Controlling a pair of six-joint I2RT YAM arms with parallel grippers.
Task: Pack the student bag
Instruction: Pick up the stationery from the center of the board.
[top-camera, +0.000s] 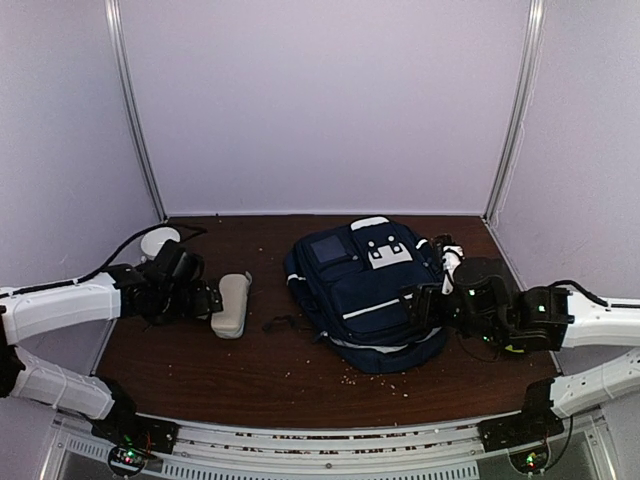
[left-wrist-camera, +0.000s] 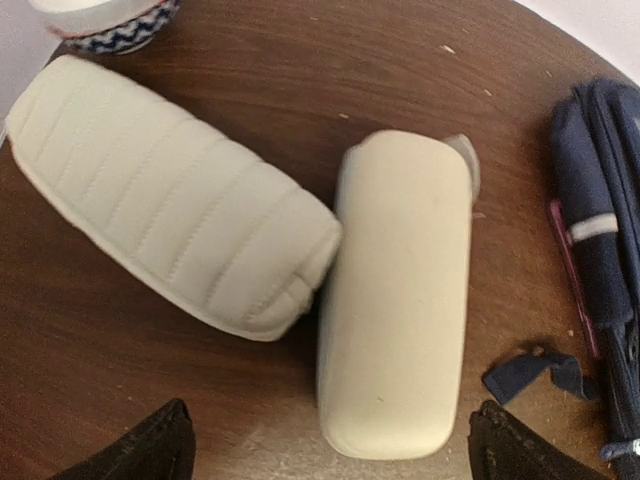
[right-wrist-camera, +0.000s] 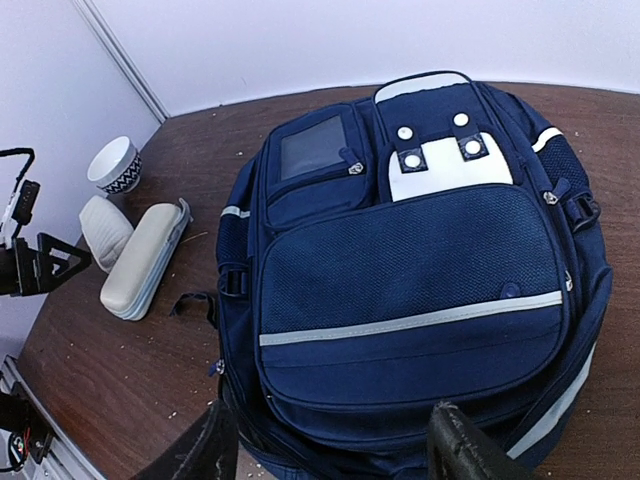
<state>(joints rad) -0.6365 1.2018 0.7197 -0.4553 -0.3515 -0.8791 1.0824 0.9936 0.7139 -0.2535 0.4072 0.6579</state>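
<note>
Wide apart, the left pincer (left-wrist-camera: 335, 450) is sitting at the bottom of the left wrist picture, holding nothing. Between its dark fingers (left-wrist-camera: 160, 450) the near end of a long cream case (left-wrist-camera: 395, 300) is lying on the brown counter (left-wrist-camera: 100, 380), with a gap on each side. A soft cream pouch (left-wrist-camera: 170, 230) with stitched lines is lying to the upper left, its end touching the case. A white cup (left-wrist-camera: 105, 20) with a blue zigzag band is peeking in at the top left corner.

The right pincer (right-wrist-camera: 340, 450) is also standing apart, at the bottom of the right wrist picture. It is hanging over the near edge of the student bag (right-wrist-camera: 400, 290). I cannot tell if it is touching the bag.

The bag is lying flat, front side up, filling the middle and right of that picture. In the top picture it is lying right of the middle of the counter. Its white patch (right-wrist-camera: 445, 165) is showing near the top.
</note>
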